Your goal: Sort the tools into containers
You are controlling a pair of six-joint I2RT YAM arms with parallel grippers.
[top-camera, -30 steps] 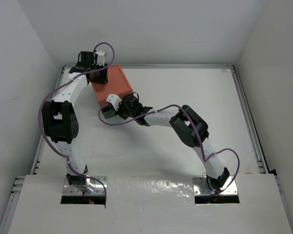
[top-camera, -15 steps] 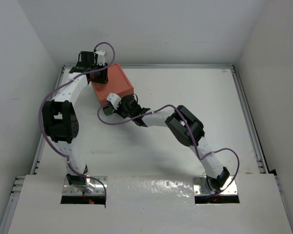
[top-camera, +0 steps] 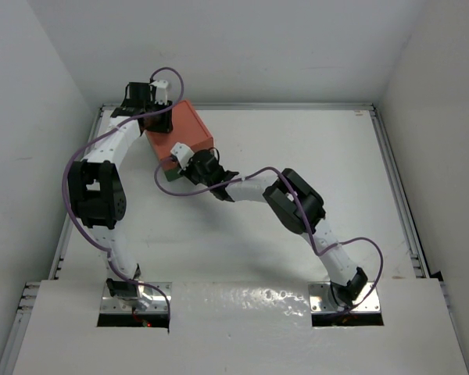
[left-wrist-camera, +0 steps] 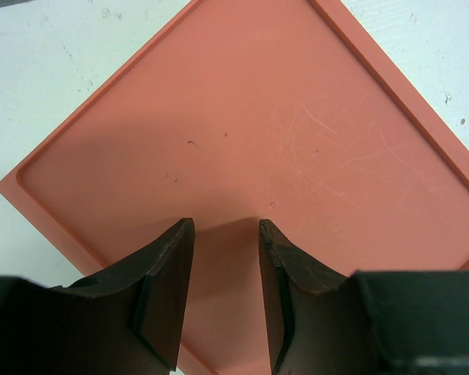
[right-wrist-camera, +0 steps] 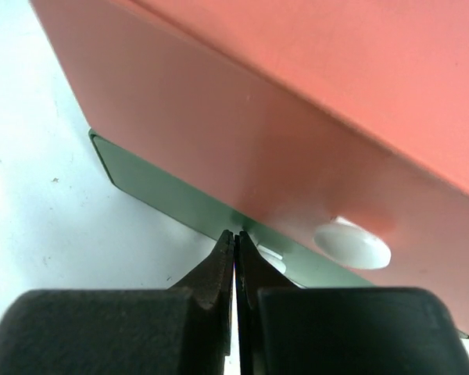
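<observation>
Right gripper [right-wrist-camera: 235, 242] pushes the green drawer [right-wrist-camera: 164, 199] shut

Its fingers pinched together and empty, the right gripper has advanced to the green drawer's front, which now juts only slightly beneath the orange drawer [right-wrist-camera: 219, 133]. Beyond, the left gripper [left-wrist-camera: 225, 234] sits narrowly parted on the box top [left-wrist-camera: 258, 117], likely bracing it. No tools show, and the green drawer looks nearly shut.

Orange-red upper drawer [right-wrist-camera: 242, 133], green lower drawer [right-wrist-camera: 168, 199]

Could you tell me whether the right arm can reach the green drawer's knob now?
Probably yes: the right gripper sits shut right beside the knob on the green drawer, nothing between them.
</observation>
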